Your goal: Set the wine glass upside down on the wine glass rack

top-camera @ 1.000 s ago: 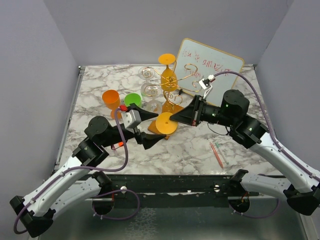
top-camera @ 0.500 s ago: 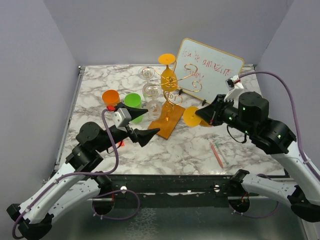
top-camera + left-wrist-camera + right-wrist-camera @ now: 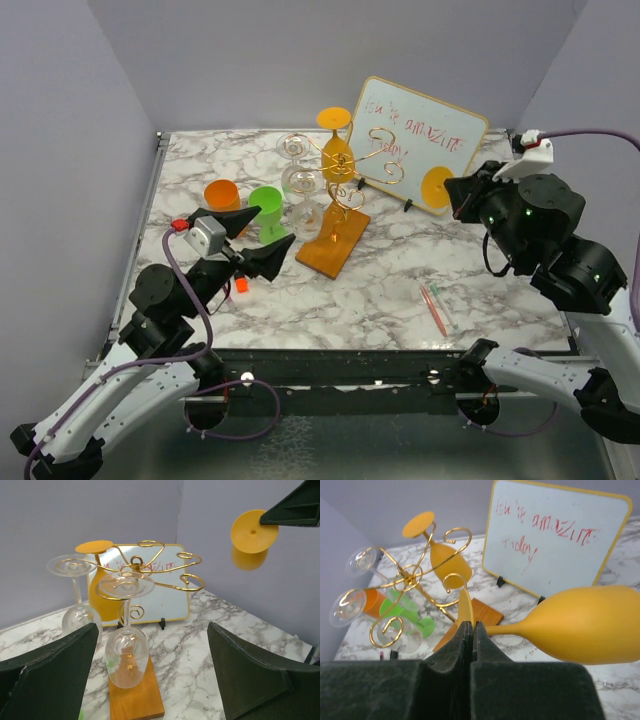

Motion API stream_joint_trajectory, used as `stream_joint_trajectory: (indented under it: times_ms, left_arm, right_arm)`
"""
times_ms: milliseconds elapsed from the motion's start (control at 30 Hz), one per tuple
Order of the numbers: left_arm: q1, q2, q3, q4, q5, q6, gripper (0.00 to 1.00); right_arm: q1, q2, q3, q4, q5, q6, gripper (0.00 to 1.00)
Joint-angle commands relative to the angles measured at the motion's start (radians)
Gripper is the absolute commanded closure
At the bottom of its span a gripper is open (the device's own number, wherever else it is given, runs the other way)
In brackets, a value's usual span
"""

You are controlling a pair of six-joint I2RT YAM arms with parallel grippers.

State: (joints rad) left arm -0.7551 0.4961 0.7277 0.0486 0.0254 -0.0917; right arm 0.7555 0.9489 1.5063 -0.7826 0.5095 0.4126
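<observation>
Wine glass (image 3: 585,625): opaque orange, glossy, probably plastic, so likely light, stiff and less breakable than the clear ones, but slick. It is in the air at the right of the table, in front of the whiteboard (image 3: 420,135) and well apart from the wine glass rack (image 3: 335,245). The right gripper (image 3: 471,625) is pinching the rim of its thin foot, fingers pressed together on the disc edge. This hold leaves the stem bare for a scroll slot, but such a narrow bite on a smooth disc may let the bowl's weight swing it. Long axis is close to horizontal: foot towards the rack and left arm, bowl away to the right, mouth not visible. It is not yet inverted and needs turning bowl-down before it goes in. The rack carries one orange glass (image 3: 337,158) and two clear glasses (image 3: 127,645) hung foot-up, with bare curls on the whiteboard side. The left gripper (image 3: 270,228) is spread wide, holding nothing, raised at front left.
</observation>
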Motion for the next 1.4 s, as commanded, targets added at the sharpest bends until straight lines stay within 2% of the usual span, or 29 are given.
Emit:
stream_joint_trajectory:
  times_ms: [0,100,300,433,533,800,1100,1367]
  left_arm:
    - [-0.004,-0.029,-0.043,0.057,-0.146,-0.034,0.09]
    - [-0.004,-0.037,-0.045,0.05,-0.19,-0.043,0.08]
    - [-0.005,-0.049,-0.045,0.026,-0.211,-0.074,0.05]
    - [-0.004,-0.06,-0.048,0.034,-0.194,-0.085,0.02]
    - [-0.005,-0.061,-0.047,0.031,-0.188,-0.083,0.01]
    - [-0.004,-0.051,-0.049,0.025,-0.189,-0.083,0.01]
    - [-0.004,-0.036,-0.051,0.026,-0.191,-0.088,0.01]
    - [-0.004,-0.033,-0.054,0.023,-0.194,-0.089,0.01]
  right_arm:
    - [0.002,0.036,-0.004,0.22,0.143,-0.136,0.99]
    - [0.001,0.108,-0.003,0.386,0.119,-0.193,0.99]
    - [-0.01,0.307,0.079,0.58,-0.023,-0.247,0.99]
    - [-0.065,0.417,0.121,0.657,-0.192,-0.263,0.99]
    - [-0.1,0.475,0.148,0.686,-0.264,-0.262,0.99]
    - [-0.158,0.517,0.142,0.749,-0.343,-0.219,0.99]
    - [-0.237,0.543,0.097,0.788,-0.539,-0.102,0.99]
    - [-0.282,0.561,0.065,0.84,-0.7,-0.06,0.99]
